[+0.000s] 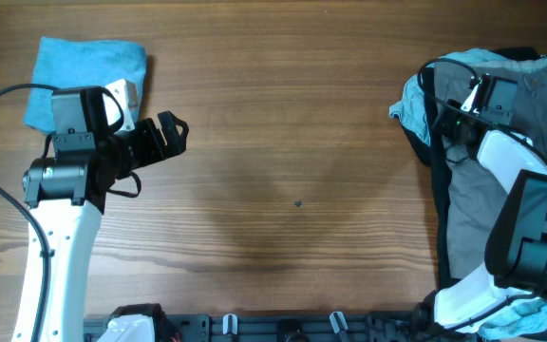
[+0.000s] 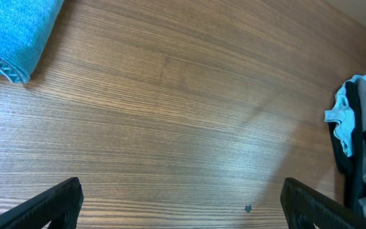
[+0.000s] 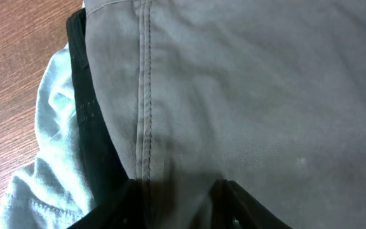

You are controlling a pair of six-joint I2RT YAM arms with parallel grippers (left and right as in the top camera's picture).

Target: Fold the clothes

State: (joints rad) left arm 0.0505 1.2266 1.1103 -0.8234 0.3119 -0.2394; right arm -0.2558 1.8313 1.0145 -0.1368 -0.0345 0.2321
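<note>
A folded bright blue garment [image 1: 84, 62] lies at the table's far left; it also shows in the left wrist view [image 2: 14, 32]. My left gripper [image 1: 172, 133] hovers just right of it, open and empty [image 2: 180, 210]. At the right edge lies a pile: grey-khaki shorts [image 1: 473, 218] on top, a black garment [image 1: 438, 190] and a pale blue garment [image 1: 408, 109] under them. My right gripper [image 1: 444, 119] is down on the pile's left part. In the right wrist view its fingers [image 3: 178, 203] pinch the grey-khaki shorts [image 3: 246, 95] beside a stitched seam, with the black garment [image 3: 97, 146] and the pale blue garment [image 3: 49, 146] to the left.
The wooden table [image 1: 292, 114] stretches bare between the two arms, with a small dark speck [image 1: 298, 202] near the middle. The pile shows far right in the left wrist view [image 2: 361, 127]. Arm bases and cables sit along the front edge [image 1: 283, 328].
</note>
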